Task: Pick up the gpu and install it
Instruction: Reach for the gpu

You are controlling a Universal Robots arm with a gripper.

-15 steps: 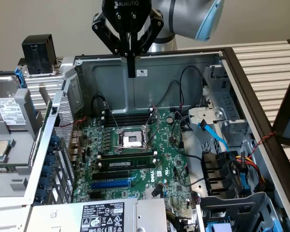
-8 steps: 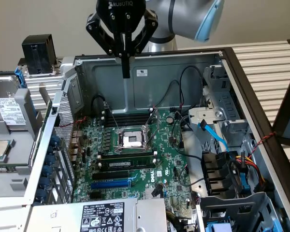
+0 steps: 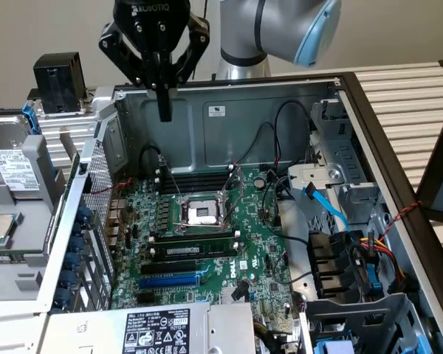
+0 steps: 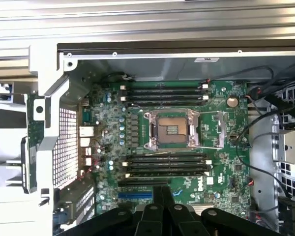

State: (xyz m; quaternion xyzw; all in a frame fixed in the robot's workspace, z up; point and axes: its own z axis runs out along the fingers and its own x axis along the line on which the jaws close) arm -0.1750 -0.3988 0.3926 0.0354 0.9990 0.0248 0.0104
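Observation:
My gripper (image 3: pixel 165 110) hangs above the open computer case near its back wall, fingers pressed together and shut on nothing. In the wrist view the gripper (image 4: pixel 162 191) points down over the green motherboard (image 4: pixel 221 162), close to the blue expansion slot (image 4: pixel 135 194). A narrow green board with a dark edge (image 4: pixel 32 140), seen edge-on, stands outside the case beside its perforated wall; it looks like the gpu, well apart from my fingers. The bare CPU socket (image 3: pixel 201 214) sits mid-board between rows of memory sticks (image 3: pixel 192 247).
Left of the case in the exterior view, a rack holds a grey labelled hard drive (image 3: pixel 15 173), a CPU chip (image 3: pixel 0 228) and a black block (image 3: pixel 59 81). Cables and drive bays (image 3: pixel 347 251) crowd the case's other side. The power supply (image 3: pixel 155 328) lies at the front.

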